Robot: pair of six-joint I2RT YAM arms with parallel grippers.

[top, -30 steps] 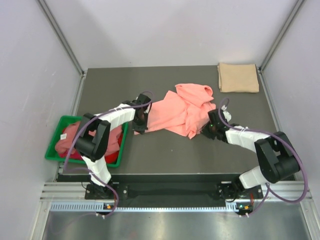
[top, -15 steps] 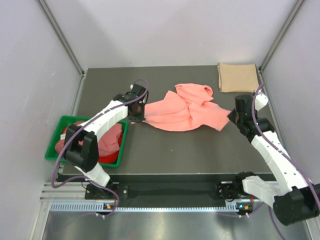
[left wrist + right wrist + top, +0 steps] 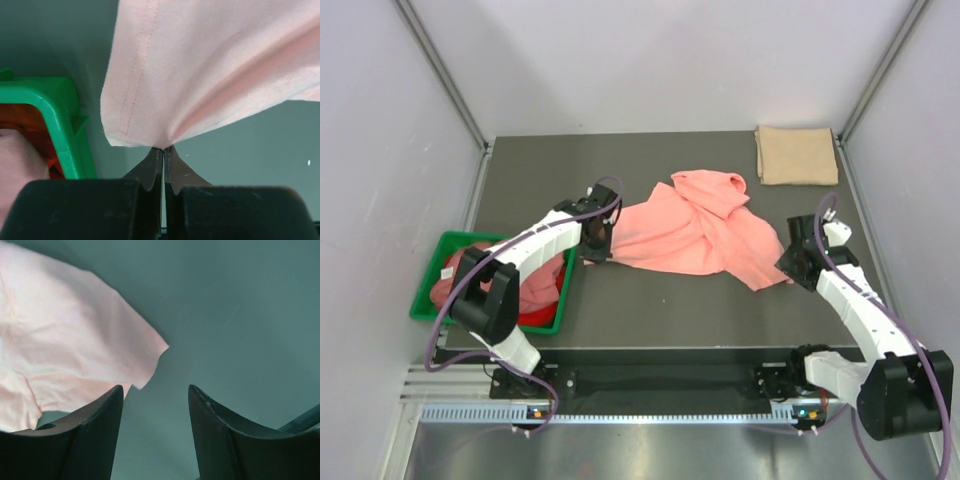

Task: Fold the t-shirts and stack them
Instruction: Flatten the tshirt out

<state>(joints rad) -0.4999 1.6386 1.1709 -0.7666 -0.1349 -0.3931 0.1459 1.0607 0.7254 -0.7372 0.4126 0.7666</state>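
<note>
Top view: I look down from above and behind the arm bases, whole table [image 3: 650, 310] in frame. Left wrist view: I look past the left gripper [image 3: 163, 150], very close on the salmon-pink t-shirt [image 3: 210, 75] and green bin [image 3: 65, 125]. Right wrist view: past the right gripper [image 3: 155, 390], close over the same shirt's opposite corner.

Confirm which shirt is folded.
The tan-beige shirt, far right corner: a neat rectangle. The salmon-pink shirt lies rumpled mid-table; pink and red shirts are heaped in the green bin.
</note>
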